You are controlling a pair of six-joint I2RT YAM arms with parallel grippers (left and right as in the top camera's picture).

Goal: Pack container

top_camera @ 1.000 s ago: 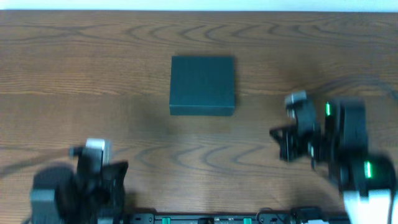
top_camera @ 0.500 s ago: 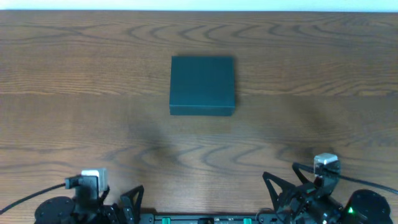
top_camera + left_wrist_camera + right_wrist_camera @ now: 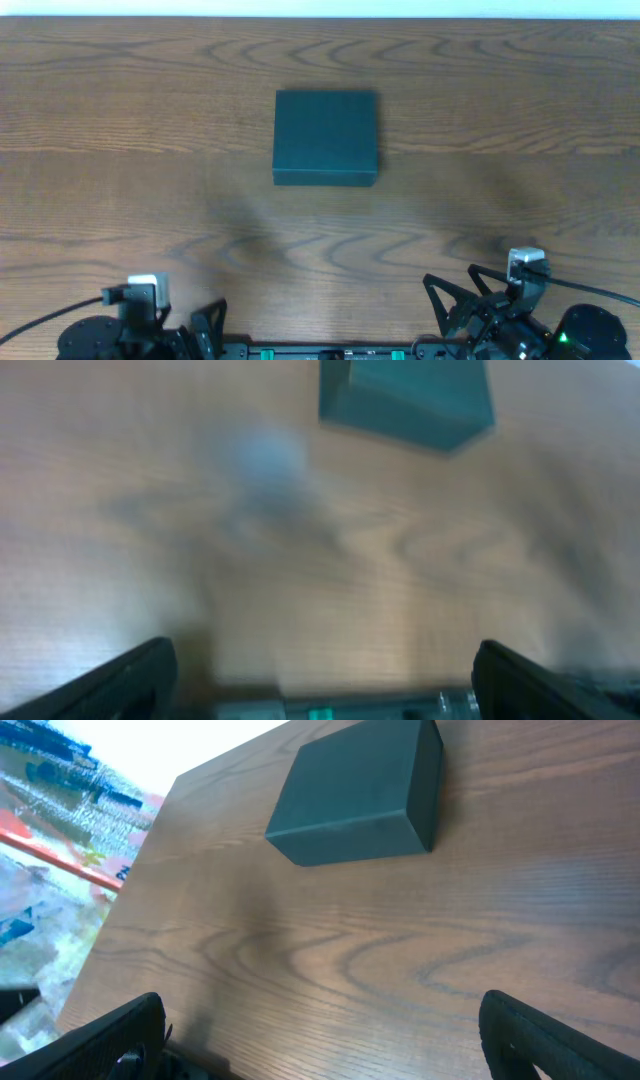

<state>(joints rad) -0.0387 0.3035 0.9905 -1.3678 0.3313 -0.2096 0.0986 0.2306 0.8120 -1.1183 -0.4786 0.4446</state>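
Observation:
The container (image 3: 326, 136) is a dark teal-green square box, lid shut, lying flat on the wooden table a little behind its middle. The left wrist view catches it, blurred, at the top (image 3: 408, 400). From the right wrist it appears as a closed box (image 3: 360, 792) at the upper middle. My left gripper (image 3: 165, 320) sits at the table's front-left edge, open, with bare wood between its dark fingers (image 3: 130, 675). At the front right my right gripper (image 3: 480, 305) is also open and holds nothing, its fingers (image 3: 545, 1025) spread wide. Both are far from the container.
The wooden table (image 3: 150, 120) carries nothing else that I can see. A black rail with green lights (image 3: 330, 352) runs along the front edge between the arms. Past the table's side edge the right wrist view shows colourful clutter (image 3: 60, 800).
Both arms have pulled back from over the table to the front edge. Both grippers now stand open. In the last half second they barely moved. The container has not moved.

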